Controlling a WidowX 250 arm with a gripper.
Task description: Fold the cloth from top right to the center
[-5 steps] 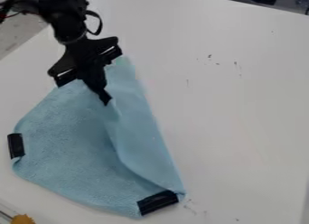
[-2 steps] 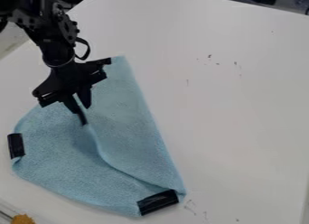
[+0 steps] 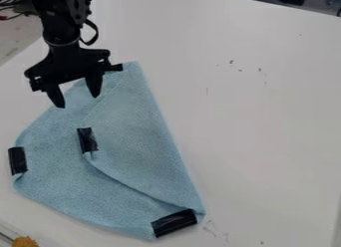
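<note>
"While the arm (image 3: 61,22) is in above the upper-left part of the cloth (image 3: 146,141), how does it stand?"

"Nearly upright, coming down from beyond the cloth's upper end. Wrist above, gripper (image 3: 78,101) pointing down at the cloth's upper-left edge. Black loop (image 3: 90,32) on the arm's side toward the cloth's top corner."

"Jaws?"

"Open. Tips well apart, one about over that upper-left edge, the other farther in over the cloth. Can't tell if either touches."

"Cloth itself?"

"Light blue, on the white bench (image 3: 266,131). Flap laid in from its right side, straight crease running from top corner to lower right. Flap corner wears a black strip (image 3: 87,140), resting left of the cloth's middle, below the jaws. Flap's lower edge curves from there toward the cloth's bottom right."

"Other strips?"

"Two. One at the cloth's left corner (image 3: 18,160), one at its bottom-right corner (image 3: 174,222)."

"Edges and room?"

"Broad stretch of bench to the cloth's right, small dark marks (image 3: 231,61) on it. Far edge of the bench up and right of the cloth. Another edge near the arm, up and left. Orange-yellow thing (image 3: 25,241) below the cloth's left corner."
</note>
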